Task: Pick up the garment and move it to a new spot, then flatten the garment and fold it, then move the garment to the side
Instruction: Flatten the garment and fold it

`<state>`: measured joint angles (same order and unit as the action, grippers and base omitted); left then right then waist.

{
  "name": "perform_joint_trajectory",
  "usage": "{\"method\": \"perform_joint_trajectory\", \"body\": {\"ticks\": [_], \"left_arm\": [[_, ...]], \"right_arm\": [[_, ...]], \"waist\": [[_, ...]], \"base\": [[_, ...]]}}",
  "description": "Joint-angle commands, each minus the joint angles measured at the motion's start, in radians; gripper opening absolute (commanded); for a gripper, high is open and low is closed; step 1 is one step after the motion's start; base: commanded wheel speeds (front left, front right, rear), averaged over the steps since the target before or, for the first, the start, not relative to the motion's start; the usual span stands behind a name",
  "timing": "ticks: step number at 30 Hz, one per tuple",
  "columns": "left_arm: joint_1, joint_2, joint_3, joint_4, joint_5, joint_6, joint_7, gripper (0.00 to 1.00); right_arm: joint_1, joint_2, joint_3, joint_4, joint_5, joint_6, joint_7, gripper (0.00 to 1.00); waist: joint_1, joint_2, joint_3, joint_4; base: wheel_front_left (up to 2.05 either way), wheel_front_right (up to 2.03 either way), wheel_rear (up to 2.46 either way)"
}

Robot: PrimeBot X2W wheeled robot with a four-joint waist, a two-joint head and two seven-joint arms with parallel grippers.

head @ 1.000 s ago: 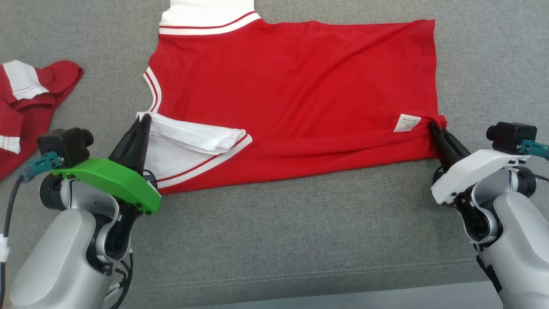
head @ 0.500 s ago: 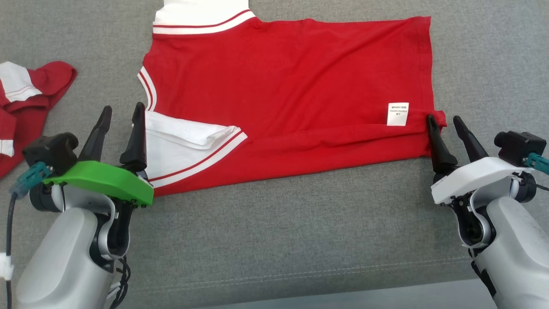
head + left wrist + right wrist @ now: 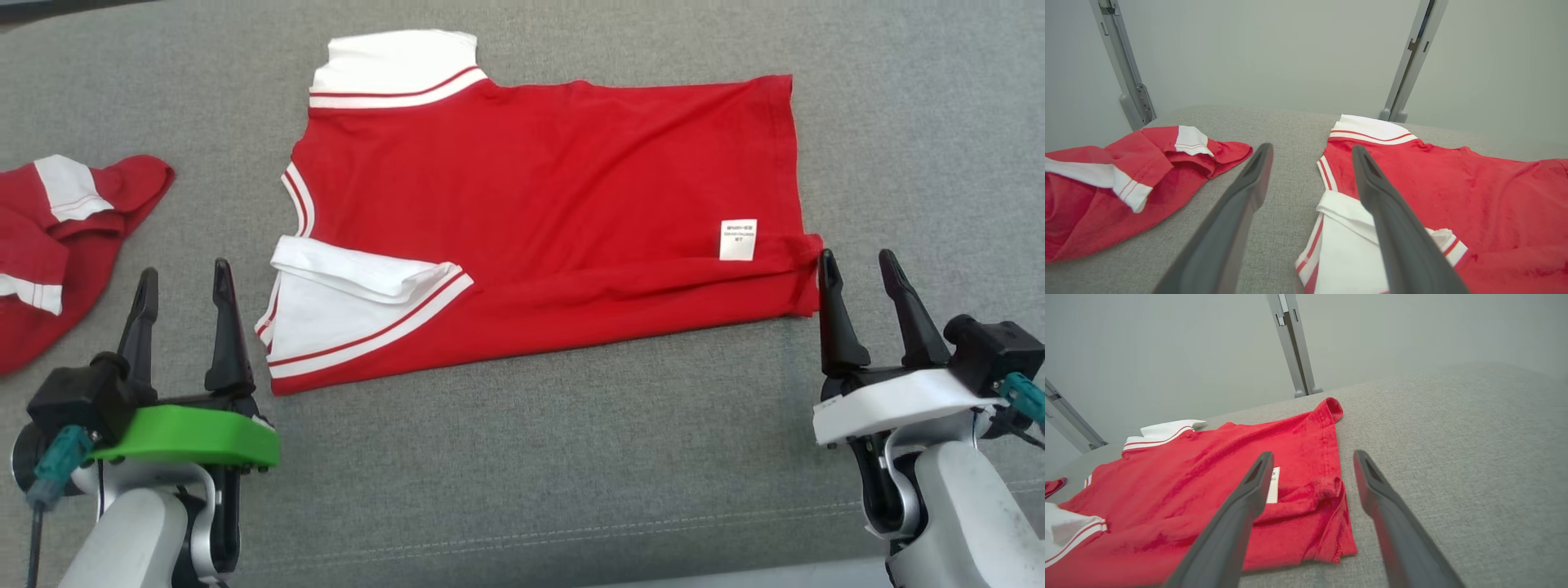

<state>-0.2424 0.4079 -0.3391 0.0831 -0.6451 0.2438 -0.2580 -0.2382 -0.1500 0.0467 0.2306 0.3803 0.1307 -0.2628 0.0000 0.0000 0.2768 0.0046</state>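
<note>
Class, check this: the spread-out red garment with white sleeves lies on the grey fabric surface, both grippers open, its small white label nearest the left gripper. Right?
Wrong side: in the head view the small white label lies nearest the right gripper, not the left gripper. The spread-out red garment with white sleeves does lie on the grey fabric surface, both grippers open.

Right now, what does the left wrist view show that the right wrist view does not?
Left wrist view: the open left gripper and the crumpled second garment nearly whole; the right wrist view has at most a red sliver at its left edge. Right wrist view: the open right gripper, the label and the hem, curled at its corners. Both: the shirt, its folded white sleeve, the grey surface and metal posts.
</note>
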Motion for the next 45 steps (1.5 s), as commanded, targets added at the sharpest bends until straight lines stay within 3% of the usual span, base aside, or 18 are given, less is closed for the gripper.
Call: {"method": "perform_joint_trajectory", "body": {"ticks": [1,6,15,23,45], "left_arm": [[0.030,0.001,0.003,-0.013,0.022,0.008,-0.008,1.00],[0.102,-0.017,0.009,-0.054,0.077,0.015,-0.007,1.00],[0.209,-0.061,0.002,-0.050,0.123,-0.013,-0.007,1.00],[0.233,-0.067,-0.014,-0.016,0.129,-0.042,-0.007,1.00],[0.199,-0.075,-0.027,0.030,0.115,-0.037,0.008,1.00]], "right_arm": [[0.025,0.005,-0.007,-0.022,-0.039,0.000,-0.003,1.00],[0.098,0.029,-0.020,-0.104,-0.135,0.000,-0.003,1.00],[0.236,0.059,-0.018,-0.200,-0.189,0.000,-0.003,1.00],[0.296,0.072,-0.008,-0.212,-0.211,0.000,-0.003,1.00],[0.306,0.089,-0.011,-0.214,-0.212,0.000,-0.003,1.00]], "waist": [[0.0000,0.0000,-0.035,0.007],[0.0000,0.0000,-0.082,0.015],[0.0000,0.0000,-0.172,0.023],[0.0000,0.0000,-0.215,0.018],[0.0000,0.0000,-0.212,0.015]], "base": [[0.00,0.00,0.00],[0.00,0.00,0.00],[0.00,0.00,0.00],[0.00,0.00,0.00],[0.00,0.00,0.00]]}}
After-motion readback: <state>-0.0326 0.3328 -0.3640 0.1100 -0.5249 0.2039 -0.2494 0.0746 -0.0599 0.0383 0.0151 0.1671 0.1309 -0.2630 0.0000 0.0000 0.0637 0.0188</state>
